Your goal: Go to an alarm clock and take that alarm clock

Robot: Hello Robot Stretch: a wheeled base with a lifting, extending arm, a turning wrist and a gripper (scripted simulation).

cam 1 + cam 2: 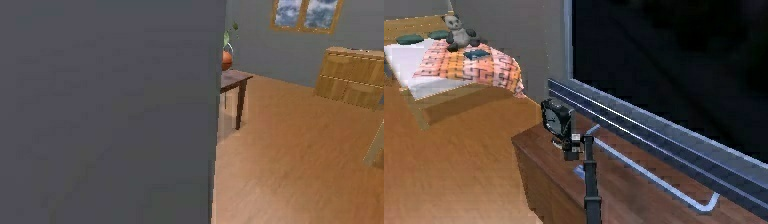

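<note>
In the forward view a big flat grey wall (100, 110) is very close. Past it is a brown wooden floor (290, 160), a dark wooden table (238, 85) with a round orange pot (227, 58) on it, a light wooden dresser (350, 78) and a window with blue sky (305, 14).

In the arm side view the dark square arm (591, 185) goes up over a brown wooden top (634, 195), near a long grey rail (654, 125). The gripper (559, 120) is at its end, a small dark boxy shape. I cannot tell if it holds anything. Right by it is a black square thing with a round face. That is the alarm clock. Far off is a wooden bed (444, 98) with an orange checked blanket (469, 68) and a black and white soft toy (456, 30)
</note>
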